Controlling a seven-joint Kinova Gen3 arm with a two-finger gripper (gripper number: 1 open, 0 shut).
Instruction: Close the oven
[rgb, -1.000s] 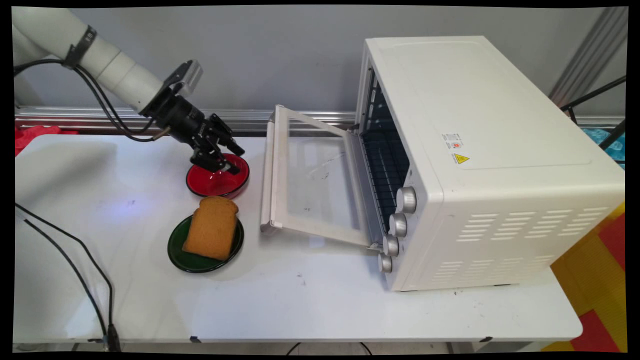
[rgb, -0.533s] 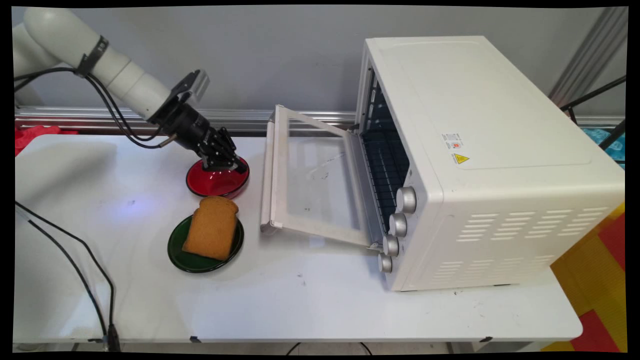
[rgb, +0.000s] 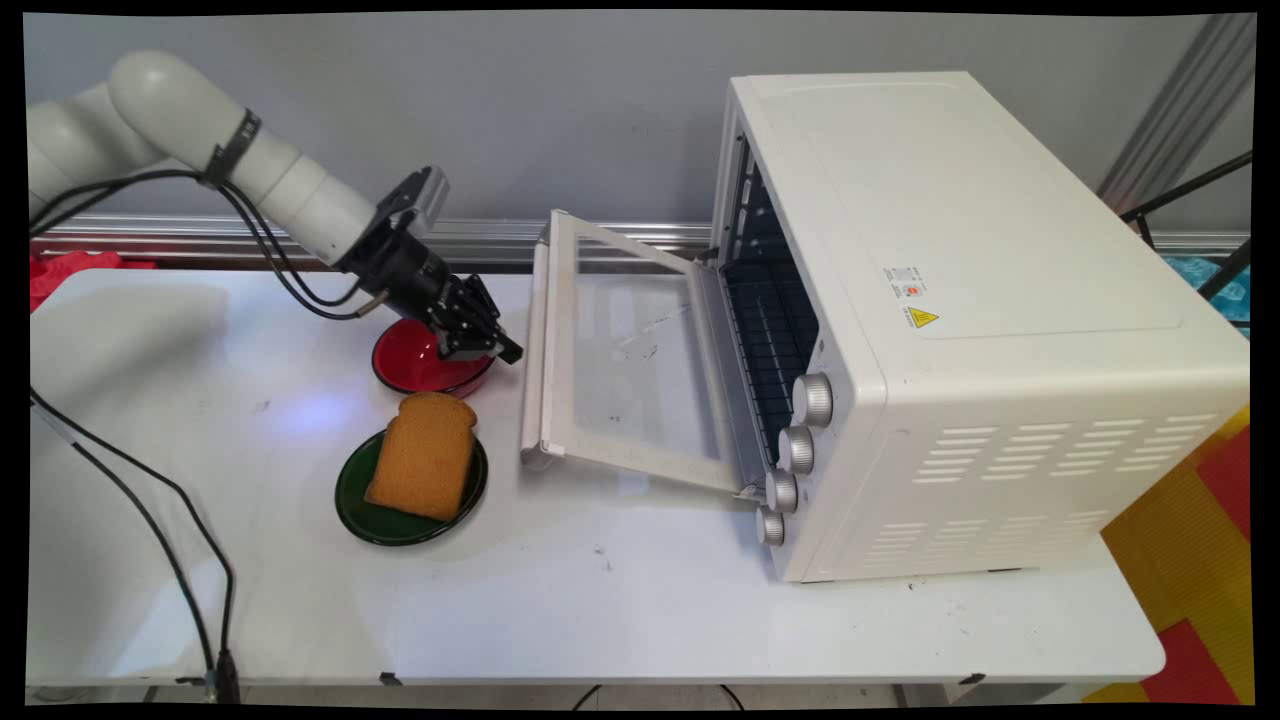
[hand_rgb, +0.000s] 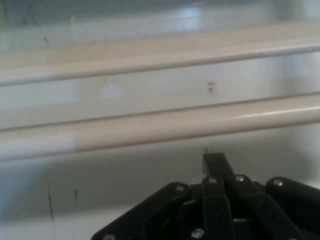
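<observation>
White laminate tabletop (rgb: 620, 600) is filling the frame's lower half. Centre-left, the claw (rgb: 478, 340) is hovering over the glossy red bowl (rgb: 425, 362), fingers pressed together, empty, pointing right at the oven door's (rgb: 610, 370) pale handle bar (hand_rgb: 165, 125), whose long axis is running top-to-bottom just beside it.

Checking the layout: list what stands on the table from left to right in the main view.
Green plate with toast → open oven door → four knobs → white toaster oven. The red bowl overlaps the plate's span, so I left it out.
</observation>
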